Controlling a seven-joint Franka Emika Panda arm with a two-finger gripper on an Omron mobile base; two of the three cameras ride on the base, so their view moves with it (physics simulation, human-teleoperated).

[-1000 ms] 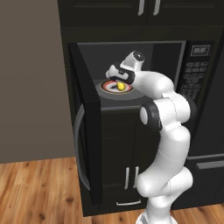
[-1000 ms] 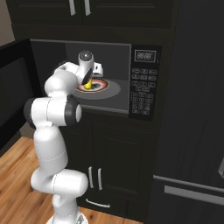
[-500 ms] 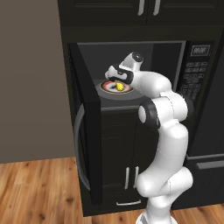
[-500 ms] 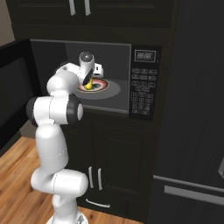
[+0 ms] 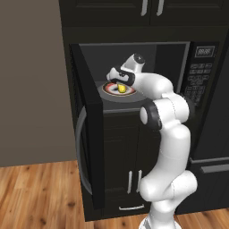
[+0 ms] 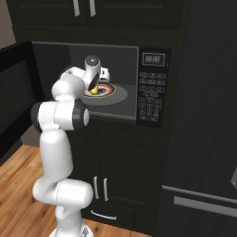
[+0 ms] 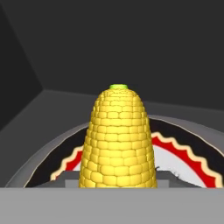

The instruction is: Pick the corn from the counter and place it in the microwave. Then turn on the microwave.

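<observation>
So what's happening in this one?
The white arm reaches into the open microwave, its gripper shut on the corn just above the red-ringed turntable plate. The corn isn't released yet. The door hangs wide open, and the keypad is untouched.

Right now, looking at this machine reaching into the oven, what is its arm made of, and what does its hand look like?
The glossy white arm is built of rounded, tube-like segments, with dark grey bands at the joints, such as the elbow. It rises from a bulbous white base. The small two-finger gripper has a white body with dark parts at its end. No loose cables show.
</observation>
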